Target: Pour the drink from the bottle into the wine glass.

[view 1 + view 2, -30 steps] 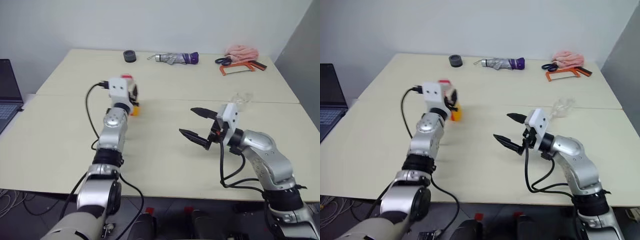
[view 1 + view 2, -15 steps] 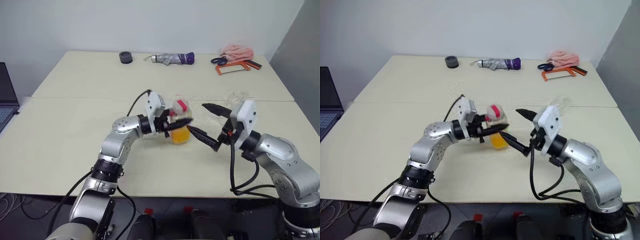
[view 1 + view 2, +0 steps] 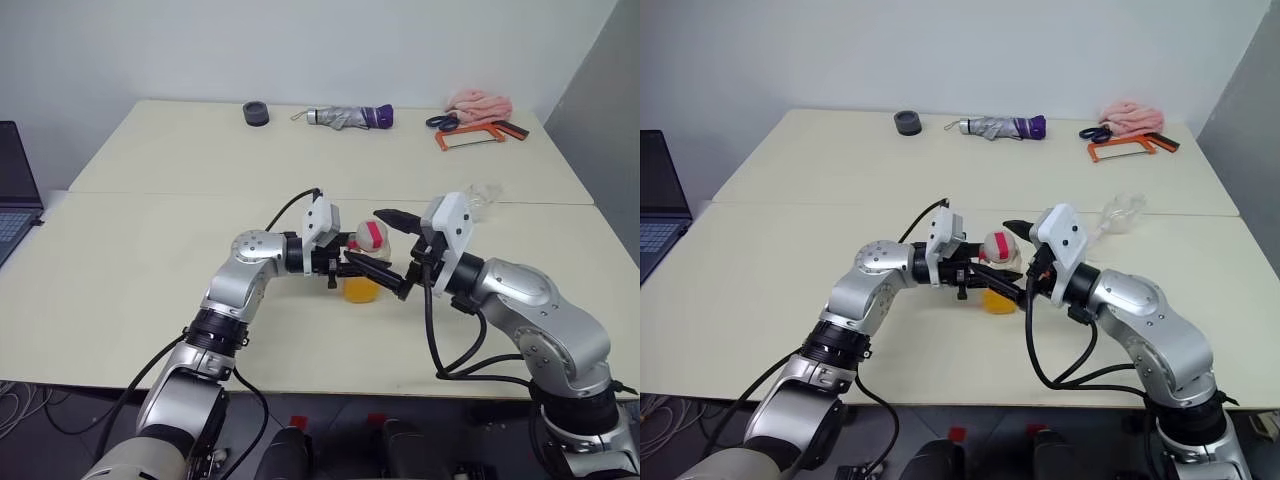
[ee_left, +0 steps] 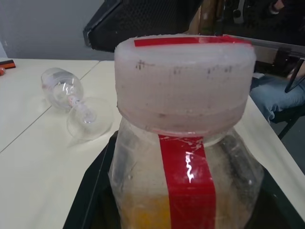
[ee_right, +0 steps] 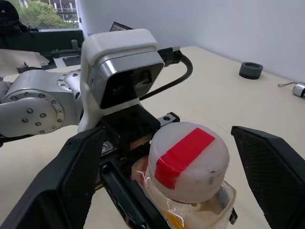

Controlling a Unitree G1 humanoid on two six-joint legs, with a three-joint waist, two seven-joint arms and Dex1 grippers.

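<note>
In the left eye view you see the left gripper [image 3: 352, 268] at the centre of the frame, clamped on the bottle [image 3: 364, 262], which it holds upright above the table [image 3: 130, 250]. Its fingers cover most of the bottle's body; only the pale cap with its red band and the drink [image 3: 361, 289] at the bottom stay visible. The right gripper [image 3: 393, 252] stands with its jaws spread wide either side of the cap, and you cannot tell whether they touch it. The wine glass [image 3: 484, 197] lies right of centre, faint against the tabletop and partly hidden behind the right wrist.

In the right eye view an umbrella [image 3: 1002, 126] and a black roll [image 3: 907, 121] sit along the far edge, a pink cloth [image 3: 1136, 115] at upper right, and a laptop [image 3: 660, 205] is cut off at the left border.

In the left wrist view the bottle rises through the middle, its base cropped; the glass rests on its side at the left.

In the right wrist view the cap sits between the two open fingers [image 5: 80, 175], apart from both.
</note>
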